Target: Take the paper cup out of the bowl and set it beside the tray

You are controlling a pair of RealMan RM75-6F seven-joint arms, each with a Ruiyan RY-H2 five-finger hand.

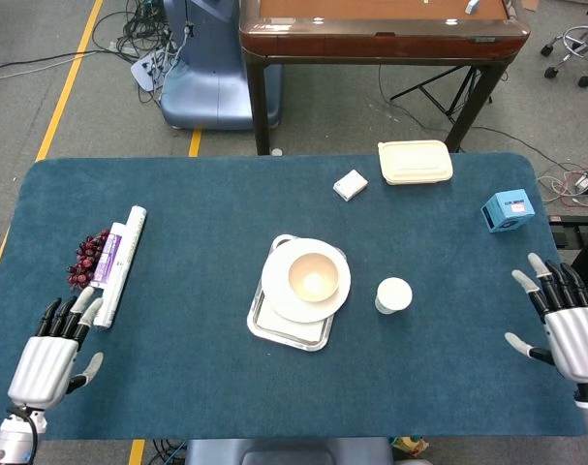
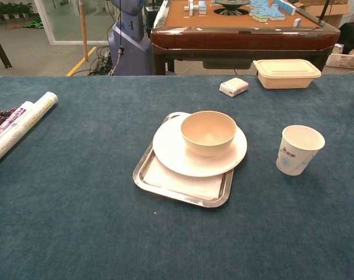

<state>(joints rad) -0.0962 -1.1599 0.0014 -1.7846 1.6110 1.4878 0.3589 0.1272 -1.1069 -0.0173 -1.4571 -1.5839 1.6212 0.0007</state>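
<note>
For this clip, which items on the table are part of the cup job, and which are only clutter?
Part of the job:
paper cup, upright on the cloth beside the tray
bowl, on the plate
steel tray

Just lying about:
white plate
lidded takeaway box
small white packet
blue box
rolled paper
dark grapes

Head view: we look steeply down from high above the whole counter (image 1: 177,213), facing away from the robot.
Chest view: we sit low and close, facing forward across the counter.
Shared: tray (image 1: 274,334), bowl (image 2: 208,132), paper cup (image 2: 298,149).
</note>
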